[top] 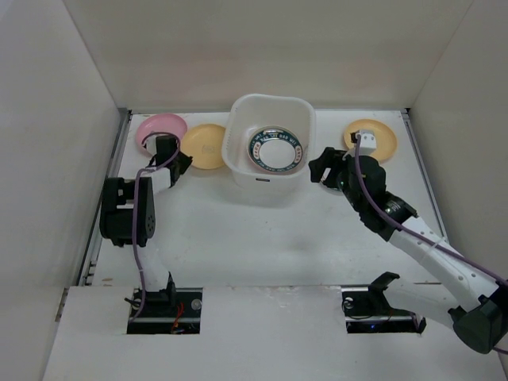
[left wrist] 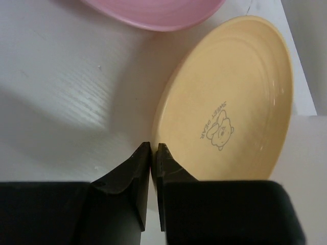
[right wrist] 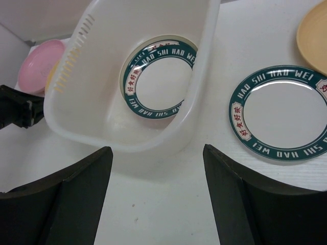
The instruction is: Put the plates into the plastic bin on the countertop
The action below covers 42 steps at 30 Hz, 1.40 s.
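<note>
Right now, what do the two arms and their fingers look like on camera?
Both the left arm and right arm have white links joined by black joint housings, each trailed by a purplish cable. A small white block sits at the right wrist. The left fingers are black wedges tapering to narrow tips; the right fingers are broad, black and curved. Small pale markings show on the right arm's black housing.

1 plate (top: 275,149) in bin (top: 236,155); 2 plates (top: 208,147) L, 2 plates (right wrist: 280,113) R

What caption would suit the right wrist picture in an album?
Open right gripper faces the plastic bin holding one green-rimmed plate; a second green-rimmed plate lies on the countertop.
</note>
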### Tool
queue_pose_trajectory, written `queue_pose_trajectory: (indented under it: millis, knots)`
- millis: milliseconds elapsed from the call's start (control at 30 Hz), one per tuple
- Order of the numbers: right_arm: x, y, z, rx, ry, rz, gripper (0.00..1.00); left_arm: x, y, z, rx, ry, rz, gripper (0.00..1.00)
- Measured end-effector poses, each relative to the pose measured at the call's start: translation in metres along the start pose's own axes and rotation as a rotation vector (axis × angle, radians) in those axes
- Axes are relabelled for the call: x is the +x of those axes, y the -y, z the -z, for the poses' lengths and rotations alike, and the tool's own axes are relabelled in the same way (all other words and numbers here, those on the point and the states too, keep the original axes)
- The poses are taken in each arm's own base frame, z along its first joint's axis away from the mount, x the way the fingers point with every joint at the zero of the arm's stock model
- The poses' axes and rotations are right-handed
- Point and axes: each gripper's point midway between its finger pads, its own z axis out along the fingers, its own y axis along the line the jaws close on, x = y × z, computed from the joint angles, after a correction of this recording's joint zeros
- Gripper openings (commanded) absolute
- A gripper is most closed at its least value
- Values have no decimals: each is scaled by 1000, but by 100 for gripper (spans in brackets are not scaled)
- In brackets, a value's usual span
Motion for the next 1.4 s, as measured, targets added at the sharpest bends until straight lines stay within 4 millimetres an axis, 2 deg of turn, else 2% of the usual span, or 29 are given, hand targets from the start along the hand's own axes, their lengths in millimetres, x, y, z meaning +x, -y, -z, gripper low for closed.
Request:
queue_pose_trajectory:
  millis: [67, 133, 300, 367, 400, 500, 633, 733, 833, 1000, 1133, 1300, 1400]
  knots:
    - [-1, 0, 1, -2, 3, -4, 77, -9, 6, 16, 4, 19, -31, 4]
    - [-1, 0, 1, -2, 4, -5, 77, -26, 22, 38, 35, 64, -58, 4]
    - [0, -4, 2, -10, 1, -6, 77, -84, 69, 117, 132, 261, -136, 5]
    - [1, -4, 3, -12, 2, -7, 77, -101, 86, 144, 168, 318, -154, 6]
    - [2, -3, 4, -12, 4, -10, 77, -107, 100, 157, 202, 339, -162, 6]
    - [4, 2, 8, -2, 10, -17, 77, -110, 149, 188, 303, 366, -210, 6]
    - [2, 8, 17, 1, 31, -33, 77, -84, 199, 206, 413, 324, -283, 6]
    - [-3, 14, 25, 5, 52, -45, 77, -56, 226, 197, 447, 259, -345, 7]
    - [-10, 26, 31, 28, 85, -63, 77, -26, 238, 171, 434, 195, -406, 8]
    - [-13, 53, 44, 90, 117, -88, 77, 32, 234, 115, 362, 72, -517, 8]
    - [-11, 71, 52, 137, 128, -112, 77, 72, 232, 80, 322, -12, -592, 8]
    - [-13, 92, 55, 206, 139, -155, 78, 103, 233, 58, 303, -69, -669, 10]
    - [-5, 104, 50, 250, 123, -198, 78, 114, 234, 52, 301, -86, -705, 17]
